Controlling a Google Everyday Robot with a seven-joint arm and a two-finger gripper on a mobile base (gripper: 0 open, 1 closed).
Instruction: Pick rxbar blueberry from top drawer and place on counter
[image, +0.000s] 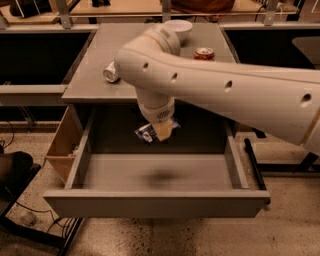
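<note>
My gripper (161, 131) hangs from the white arm above the open top drawer (160, 172), near its back. It is shut on the rxbar blueberry (148, 133), a dark blue bar with pale patches, which it holds in the air well clear of the drawer bottom. A blurred shadow lies on the drawer floor below it. The grey counter (105, 70) is just behind and above the gripper. My arm hides much of the counter's middle.
On the counter are a crushed silver can (109, 72) at the left, a red can (204, 53) at the right and a white bowl (179, 27) at the back. A small wooden side box (62, 145) hangs left of the drawer.
</note>
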